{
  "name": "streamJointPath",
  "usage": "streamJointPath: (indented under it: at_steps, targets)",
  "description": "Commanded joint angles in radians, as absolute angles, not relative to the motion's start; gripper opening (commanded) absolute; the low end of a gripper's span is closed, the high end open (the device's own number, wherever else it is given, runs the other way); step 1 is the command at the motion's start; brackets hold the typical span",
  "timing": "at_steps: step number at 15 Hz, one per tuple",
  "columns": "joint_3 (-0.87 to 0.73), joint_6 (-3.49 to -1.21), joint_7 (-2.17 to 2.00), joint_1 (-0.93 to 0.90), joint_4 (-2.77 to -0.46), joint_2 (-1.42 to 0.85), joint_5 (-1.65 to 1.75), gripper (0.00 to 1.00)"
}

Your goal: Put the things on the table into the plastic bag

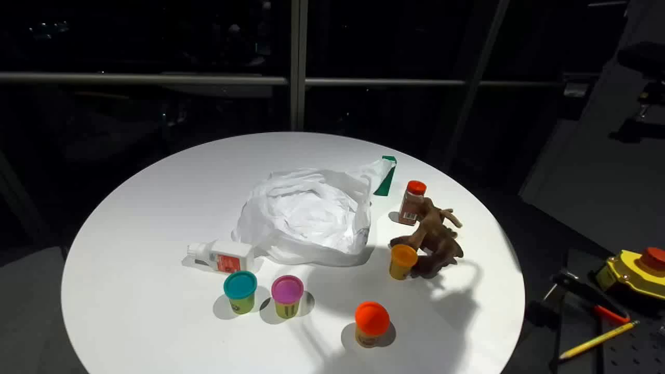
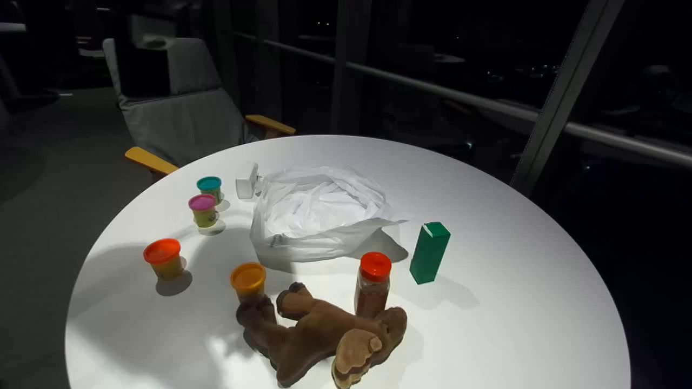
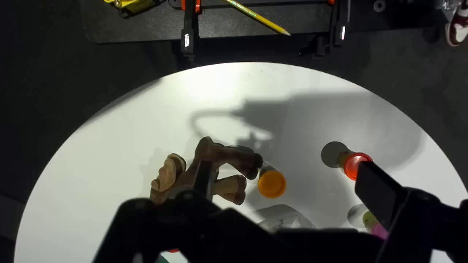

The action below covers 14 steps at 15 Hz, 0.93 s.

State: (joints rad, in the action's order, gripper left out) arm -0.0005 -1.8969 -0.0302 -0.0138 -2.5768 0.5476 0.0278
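Jaws spread wide, the gripper (image 3: 289,175) is seen in the wrist view, entering from the bottom edge and pointed down over the round white table (image 3: 120,138). Between its black fingers (image 3: 378,190), bare tabletop and the orange-lidded tub (image 3: 272,184) are framed; the fingertips are held high above the table. By one finger part of the toy moose (image 3: 215,154) is covered, and by its opposite parts of the orange-red-lidded tub (image 3: 353,163) and the magenta-lidded tub (image 3: 379,231). Most of the plastic bag (image 3: 278,212) is hidden by the gripper. A red-and-white shoe (image 3: 457,31) is shown in this view alone.

In an exterior view, a white bottle (image 1: 223,255) is shown lying on its side just beside the bag, its red label exposed; near it the teal-lidded tub (image 1: 240,291) is seen upright. The green box (image 1: 386,182) is partly covered by a loose corner of the bag, and a barcode is shown on the red-capped jar (image 1: 411,203). Off the table, a yellow emergency stop (image 1: 631,272) and a pencil (image 1: 597,341) are included.

In an exterior view with an armchair (image 2: 186,108), the green box is shown whole, upright and apart from the bag. The moose is seen on its side, antler exposed, and the jar's base is hidden behind it. In both exterior views the bag is seen mid-table, its mouth open upward, the small things set around it.
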Motion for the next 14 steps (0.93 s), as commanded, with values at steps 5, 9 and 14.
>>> streamJointPath:
  at_steps: [5, 9, 14]
  targets:
    - [0.004, -1.895, -0.028, -0.009, -2.572, 0.548, 0.025, 1.0]
    - [0.004, -1.895, -0.028, -0.009, -2.572, 0.548, 0.025, 1.0]
    - [-0.016, -1.921, -0.071, 0.009, -2.489, 0.46, -0.013, 1.0]
